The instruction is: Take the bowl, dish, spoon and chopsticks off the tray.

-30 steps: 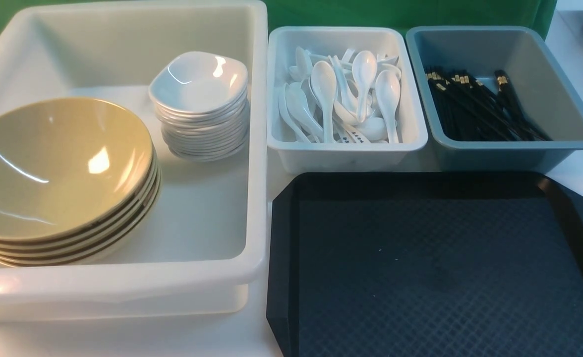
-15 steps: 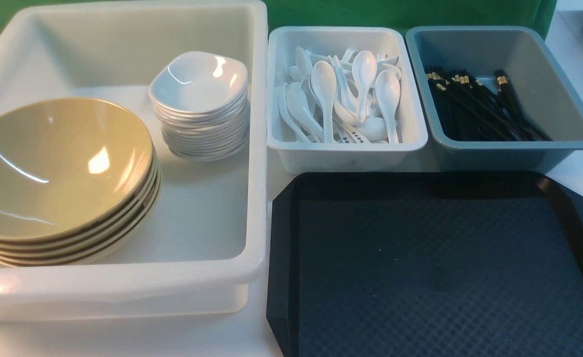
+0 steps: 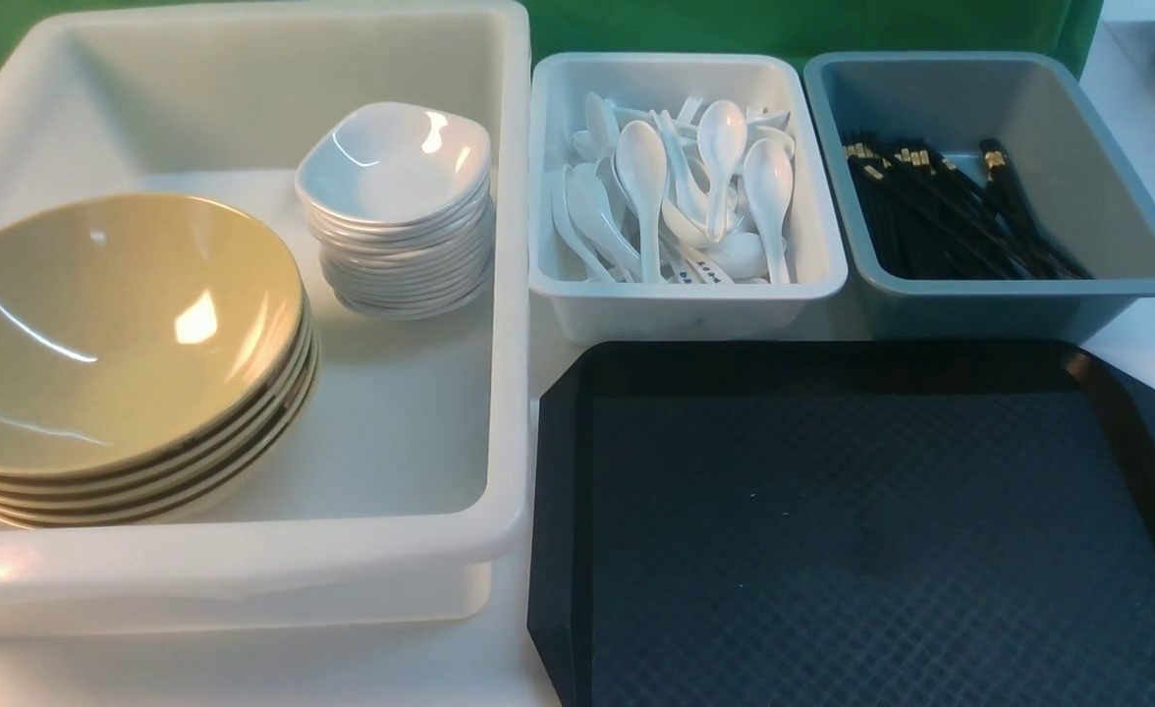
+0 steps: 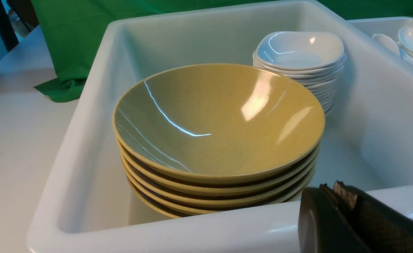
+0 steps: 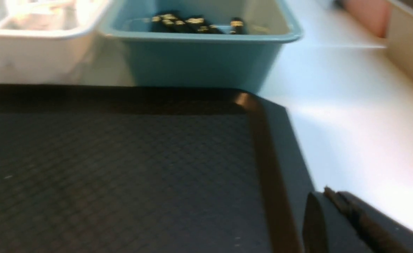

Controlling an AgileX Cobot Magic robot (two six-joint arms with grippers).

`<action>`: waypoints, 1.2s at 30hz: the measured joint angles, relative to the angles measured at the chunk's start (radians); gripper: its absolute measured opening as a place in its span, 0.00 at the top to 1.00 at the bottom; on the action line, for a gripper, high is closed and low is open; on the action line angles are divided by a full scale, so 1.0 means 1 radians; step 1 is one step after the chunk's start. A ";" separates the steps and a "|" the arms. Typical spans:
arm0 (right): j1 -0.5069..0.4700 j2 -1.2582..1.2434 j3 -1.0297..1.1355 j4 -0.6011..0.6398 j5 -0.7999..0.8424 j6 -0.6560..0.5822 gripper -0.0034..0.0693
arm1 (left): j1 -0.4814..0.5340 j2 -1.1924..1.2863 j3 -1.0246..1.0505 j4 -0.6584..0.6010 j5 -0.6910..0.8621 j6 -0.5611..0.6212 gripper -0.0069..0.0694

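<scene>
With both arms out of the front view, the large flat black plastic tray (image 3: 872, 530) with cut-off corners and diamond-textured floor has nothing on it, raised rim unbroken all round, far rim just beside two bins. Left of it, near but apart, sits the big white plastic tub (image 3: 244, 570); its tall wall stands between the tray and the stacked crockery. Glossy olive-tan bowl (image 3: 116, 334) with dark rim line tops a stack of like bowls in the tub's near-left; small glossy white rounded-square dish (image 3: 393, 162) tops a stack behind it. Glossy white soup spoons (image 3: 681, 191) lie heaped in the small white rectangular bin (image 3: 686, 299); thin black chopsticks (image 3: 941, 211) lie in the grey-blue bin (image 3: 1000, 304). Left gripper (image 4: 336, 188) has its fingers pressed together, holding nothing, just outside the tub's near wall. Right gripper (image 5: 327, 193) likewise closed and empty, over the tray's right edge; that view is blurred.
</scene>
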 joint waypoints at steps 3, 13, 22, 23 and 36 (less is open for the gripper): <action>-0.021 0.000 0.000 0.000 -0.001 0.000 0.90 | 0.000 0.000 0.000 -0.001 0.000 0.000 0.92; -0.021 0.000 0.000 0.000 -0.003 0.000 0.89 | 0.000 0.000 0.000 -0.001 0.000 0.000 0.92; -0.021 0.000 0.000 0.000 -0.003 0.000 0.89 | 0.000 0.000 0.000 -0.003 0.000 0.000 0.92; -0.021 0.000 0.000 0.000 -0.003 0.000 0.89 | 0.000 0.000 0.000 -0.003 0.000 0.000 0.92; -0.021 0.000 0.000 0.000 -0.003 0.000 0.89 | 0.000 0.000 0.000 -0.003 0.000 0.000 0.92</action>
